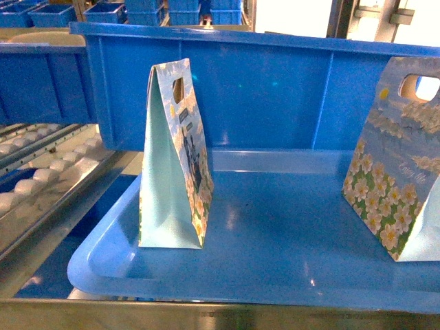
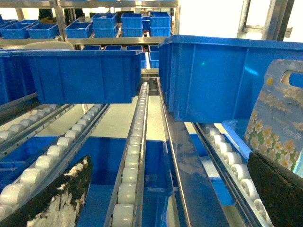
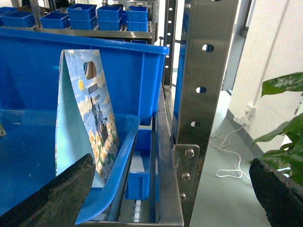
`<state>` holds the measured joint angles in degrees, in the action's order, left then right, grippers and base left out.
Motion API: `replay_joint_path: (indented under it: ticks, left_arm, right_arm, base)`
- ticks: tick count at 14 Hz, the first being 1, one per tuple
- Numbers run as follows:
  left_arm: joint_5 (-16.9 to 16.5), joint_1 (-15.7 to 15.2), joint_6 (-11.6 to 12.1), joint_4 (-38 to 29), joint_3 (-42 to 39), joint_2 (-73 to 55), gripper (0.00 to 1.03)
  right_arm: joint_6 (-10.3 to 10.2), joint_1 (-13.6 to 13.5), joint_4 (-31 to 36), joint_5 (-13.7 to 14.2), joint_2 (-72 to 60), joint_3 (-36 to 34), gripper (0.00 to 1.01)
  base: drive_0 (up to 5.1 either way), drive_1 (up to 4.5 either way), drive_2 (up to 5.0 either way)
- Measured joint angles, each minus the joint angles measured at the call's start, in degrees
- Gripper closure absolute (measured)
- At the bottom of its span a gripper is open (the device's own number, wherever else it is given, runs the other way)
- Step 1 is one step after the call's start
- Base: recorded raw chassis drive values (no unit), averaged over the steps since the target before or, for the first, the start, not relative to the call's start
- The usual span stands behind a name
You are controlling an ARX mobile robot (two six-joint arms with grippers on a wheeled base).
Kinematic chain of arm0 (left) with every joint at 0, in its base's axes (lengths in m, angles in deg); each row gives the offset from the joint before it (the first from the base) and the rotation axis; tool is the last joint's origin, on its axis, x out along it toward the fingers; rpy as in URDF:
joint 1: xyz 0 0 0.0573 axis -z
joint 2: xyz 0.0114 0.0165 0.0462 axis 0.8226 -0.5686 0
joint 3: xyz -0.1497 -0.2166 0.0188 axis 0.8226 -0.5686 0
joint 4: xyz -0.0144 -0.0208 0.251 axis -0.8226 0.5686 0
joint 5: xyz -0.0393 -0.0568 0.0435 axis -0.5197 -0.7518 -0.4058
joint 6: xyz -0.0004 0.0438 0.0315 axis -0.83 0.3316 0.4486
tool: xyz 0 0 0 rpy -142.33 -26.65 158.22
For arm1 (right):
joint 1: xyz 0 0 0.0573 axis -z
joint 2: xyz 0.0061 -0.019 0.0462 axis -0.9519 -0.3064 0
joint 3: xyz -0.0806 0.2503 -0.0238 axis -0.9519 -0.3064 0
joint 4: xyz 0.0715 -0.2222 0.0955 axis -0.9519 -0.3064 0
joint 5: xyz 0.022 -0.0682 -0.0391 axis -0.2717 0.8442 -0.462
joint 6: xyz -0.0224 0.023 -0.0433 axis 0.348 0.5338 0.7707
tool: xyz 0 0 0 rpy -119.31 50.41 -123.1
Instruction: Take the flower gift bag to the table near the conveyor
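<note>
Both grippers, left point(image 2: 165, 198) and right point(image 3: 173, 198), sit spread, holding nothing. The right one best descends on the flower gift bag point(image 3: 87, 118) handle, clearing the blue bin point(image 3: 113, 184) lip.

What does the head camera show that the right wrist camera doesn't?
Only the head view shows two flower gift bags, the left bag and the right bag, standing upright in the blue tray. Only the right wrist view shows a steel post, a green plant and the open right gripper. Both show the blue tray and stacked bins behind.
</note>
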<state>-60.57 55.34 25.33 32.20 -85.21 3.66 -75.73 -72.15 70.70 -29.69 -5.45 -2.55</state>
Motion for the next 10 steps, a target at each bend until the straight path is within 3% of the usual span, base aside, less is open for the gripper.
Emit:
replay_joint_path:
  ticks: [10]
  left_arm:
    - [0.00,0.00,0.00,-0.02,0.00,0.00,0.05]
  right_arm:
    - [0.00,0.00,0.02,0.00,0.00,0.00,0.03]
  base:
    - [0.0,0.00,0.0]
